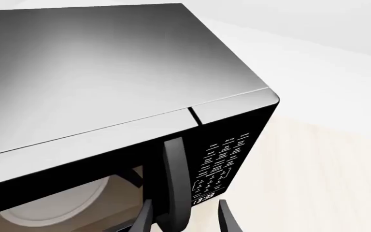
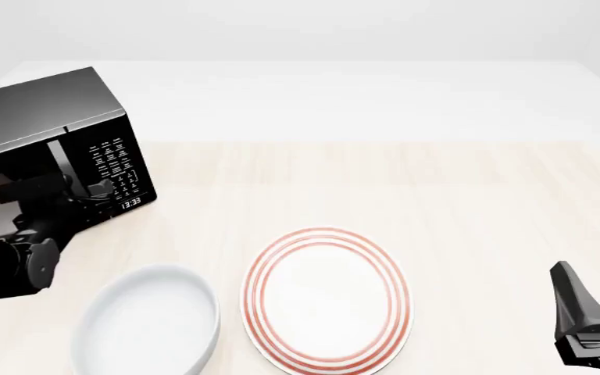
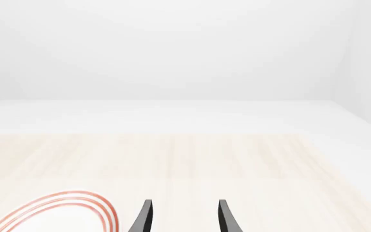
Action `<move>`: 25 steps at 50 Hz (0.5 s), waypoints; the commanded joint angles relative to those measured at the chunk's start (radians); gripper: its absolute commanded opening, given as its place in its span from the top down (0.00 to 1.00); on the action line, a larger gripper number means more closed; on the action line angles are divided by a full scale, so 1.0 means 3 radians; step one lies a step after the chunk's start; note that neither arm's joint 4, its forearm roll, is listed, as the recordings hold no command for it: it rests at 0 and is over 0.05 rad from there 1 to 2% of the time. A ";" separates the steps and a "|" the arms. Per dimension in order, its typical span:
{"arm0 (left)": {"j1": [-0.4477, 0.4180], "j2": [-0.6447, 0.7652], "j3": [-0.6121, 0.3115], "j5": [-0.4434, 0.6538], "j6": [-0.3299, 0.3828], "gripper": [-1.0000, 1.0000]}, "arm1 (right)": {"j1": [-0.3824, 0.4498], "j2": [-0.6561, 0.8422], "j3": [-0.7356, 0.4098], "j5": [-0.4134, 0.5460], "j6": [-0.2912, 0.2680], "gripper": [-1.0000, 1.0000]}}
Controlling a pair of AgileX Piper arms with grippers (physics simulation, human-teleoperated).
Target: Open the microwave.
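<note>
Nearest us, our left pincer (image 1: 184, 217) stands open around the upright handle (image 1: 174, 179) of the microwave (image 2: 50, 133), gripping nothing; right pincer (image 3: 182, 216) open, empty, well apart.

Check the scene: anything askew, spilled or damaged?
Nothing stands out. The microwave sits angled at the table's left edge, undamaged, clock lit. The left gripper straddles its handle, fingers apart. The plate and bowl lie flat and empty. The right gripper rests open, holding nothing.
</note>
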 commanded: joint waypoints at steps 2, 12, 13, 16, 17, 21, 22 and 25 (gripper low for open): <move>-0.0006 0.0072 -0.0036 -0.0019 -0.0016 0.00 | 0.0001 -0.0001 0.0000 0.0001 0.0000 0.00; 0.0010 0.0062 -0.0028 -0.0022 -0.0016 1.00 | 0.0000 0.0000 0.0000 0.0000 -0.0001 0.00; 0.0012 0.0054 -0.0022 -0.0022 -0.0015 1.00 | 0.0000 0.0000 0.0000 0.0000 0.0000 0.00; 0.0009 0.0044 -0.0013 -0.0022 -0.0006 1.00 | 0.0000 0.0000 0.0000 0.0000 0.0000 0.00; 0.0012 0.0037 -0.0010 -0.0018 -0.0006 1.00 | 0.0001 -0.0001 0.0000 0.0000 -0.0001 0.00; 0.0013 0.0021 -0.0003 -0.0008 -0.0002 1.00 | 0.0000 0.0000 0.0000 0.0000 0.0001 0.00; 0.0013 0.0021 -0.0003 -0.0007 -0.0002 1.00 | 0.0000 -0.0001 0.0000 0.0000 0.0001 0.00; 0.0013 0.0015 0.0001 -0.0003 -0.0001 1.00 | 0.0000 0.0001 0.0000 -0.0001 -0.0001 0.00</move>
